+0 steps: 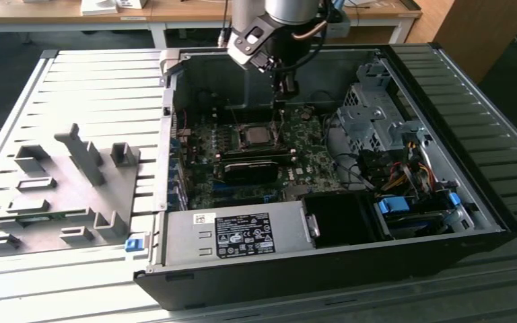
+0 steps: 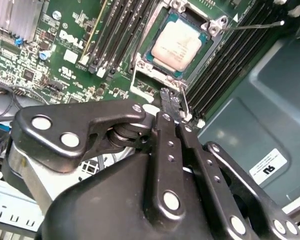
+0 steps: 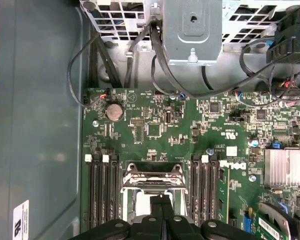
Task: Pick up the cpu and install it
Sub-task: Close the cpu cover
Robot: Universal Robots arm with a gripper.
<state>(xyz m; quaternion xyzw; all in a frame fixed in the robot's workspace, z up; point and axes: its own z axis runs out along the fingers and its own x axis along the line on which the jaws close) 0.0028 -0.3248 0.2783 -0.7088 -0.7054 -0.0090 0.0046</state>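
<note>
The cpu [image 1: 256, 136] is a silver-topped square lying flat inside the metal-framed socket on the green motherboard [image 1: 303, 175] of the opened computer case. In the second wrist view the cpu [image 2: 176, 48] sits level within the socket frame, with the thin socket lever [image 2: 255, 25] standing off to one side. My gripper [image 1: 285, 86] hangs above the socket, a short way over the chip. Its two black fingers are pressed together with nothing between them; the fingertips [image 2: 171, 102] are off the cpu's edge. In the first wrist view my gripper [image 3: 162, 200] points down at the socket frame [image 3: 152, 180].
Memory slots [image 3: 102, 190] flank the socket on both sides. A metal drive cage [image 1: 371, 114] and bundled cables [image 1: 402, 168] fill the case on the exterior view's right. The power supply [image 1: 231, 235] sits at the near end. A grey fixture [image 1: 70, 188] lies on the table at the exterior view's left.
</note>
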